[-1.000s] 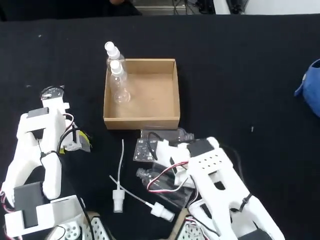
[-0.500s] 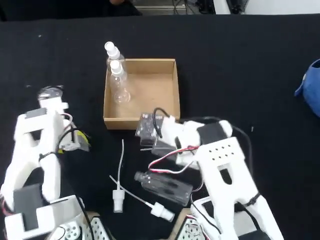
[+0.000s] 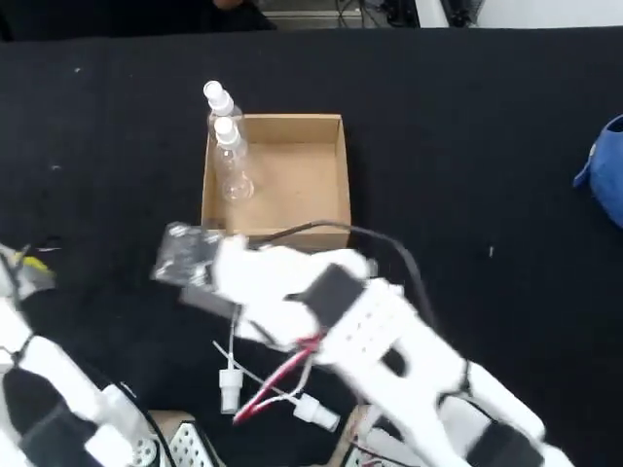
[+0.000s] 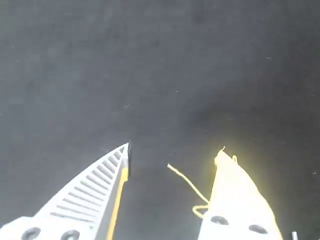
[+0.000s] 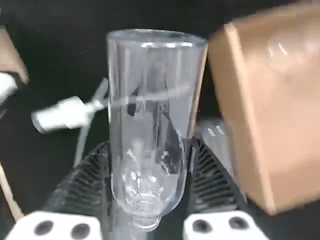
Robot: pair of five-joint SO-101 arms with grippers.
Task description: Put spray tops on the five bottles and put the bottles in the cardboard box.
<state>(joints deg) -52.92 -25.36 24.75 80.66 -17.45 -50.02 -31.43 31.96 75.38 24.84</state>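
Observation:
My right gripper is shut on a clear topless bottle, held off the table just left of the cardboard box's front left corner. In the right wrist view the bottle stands between the black pads with the box beside it. Two capped bottles stand at the box's far left corner. Two loose spray tops lie near the front edge. My left gripper is at the far left, open over bare black cloth.
The right arm stretches across the front middle of the table and hides what lies under it. A blue object sits at the right edge. The black cloth behind and to the right of the box is free.
The right arm swung left, carrying the bottle from the box's front to its front left corner. The left arm drew back toward the table's left edge.

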